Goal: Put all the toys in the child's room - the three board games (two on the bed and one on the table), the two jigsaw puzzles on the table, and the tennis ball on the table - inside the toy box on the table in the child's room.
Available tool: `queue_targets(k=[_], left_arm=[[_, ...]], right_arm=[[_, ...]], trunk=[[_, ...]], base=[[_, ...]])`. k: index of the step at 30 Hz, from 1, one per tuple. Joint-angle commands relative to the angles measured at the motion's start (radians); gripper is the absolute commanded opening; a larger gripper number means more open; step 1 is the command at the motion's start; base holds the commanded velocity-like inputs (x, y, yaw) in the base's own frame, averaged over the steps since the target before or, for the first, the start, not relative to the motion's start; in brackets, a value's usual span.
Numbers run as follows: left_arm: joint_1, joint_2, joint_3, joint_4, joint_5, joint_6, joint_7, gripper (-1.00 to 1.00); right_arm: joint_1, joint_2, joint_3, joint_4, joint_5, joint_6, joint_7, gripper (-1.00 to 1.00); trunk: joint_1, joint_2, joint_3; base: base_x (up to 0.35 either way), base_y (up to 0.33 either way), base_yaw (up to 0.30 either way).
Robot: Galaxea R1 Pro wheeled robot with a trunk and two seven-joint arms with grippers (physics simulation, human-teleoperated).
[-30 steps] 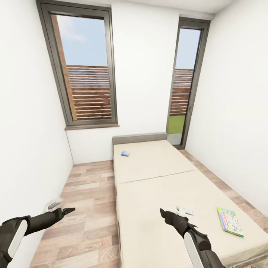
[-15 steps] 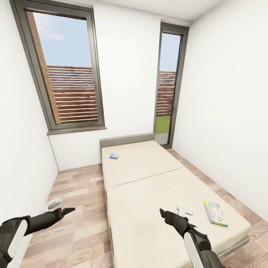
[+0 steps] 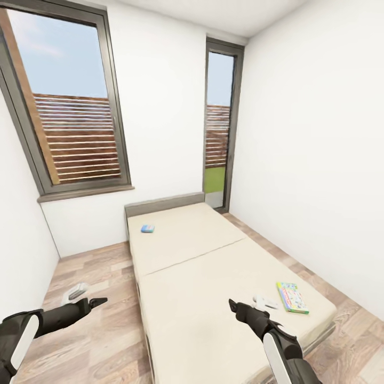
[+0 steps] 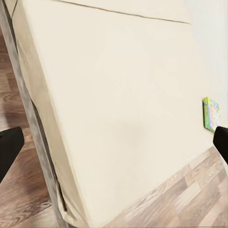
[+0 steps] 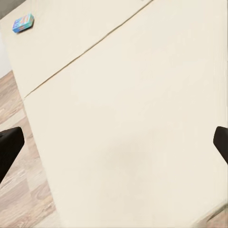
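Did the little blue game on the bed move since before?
No. The blue board game still lies just as close to the grey headboard on the bed. Everything slid left together, so the camera turned.

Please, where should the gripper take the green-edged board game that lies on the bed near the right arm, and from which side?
The board game lies flat on the bed, close to its right edge. Probably best: grip across a long edge, coming from above or from the bed's right side, where the box nearly reaches the mattress edge. The right gripper, open, is nearest.
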Motion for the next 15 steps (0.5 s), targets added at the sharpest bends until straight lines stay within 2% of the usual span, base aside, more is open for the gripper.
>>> queue_targets(k=[1,9,15], left_arm=[[0.0,0.0,0.002,0.0,0.001,0.005,-0.003,1.0],[0.0,0.0,0.002,0.0,0.0,0.005,-0.003,1.0],[0.0,0.0,0.002,0.0,0.001,0.005,-0.003,1.0]], right_arm=[[0.0,0.001,0.0,-0.001,-0.01,0.004,-0.006,1.0],[0.0,0.001,0.0,-0.001,-0.01,0.004,-0.006,1.0],[0.0,0.001,0.0,0.0,-0.011,0.004,-0.007,1.0]], trunk=[[0.0,-0.001,0.0],[0.0,-0.001,0.007],[0.0,-0.001,0.012]], base=[[0.006,0.158,-0.252],[0.003,0.212,-0.252],[0.001,0.11,-0.252]])
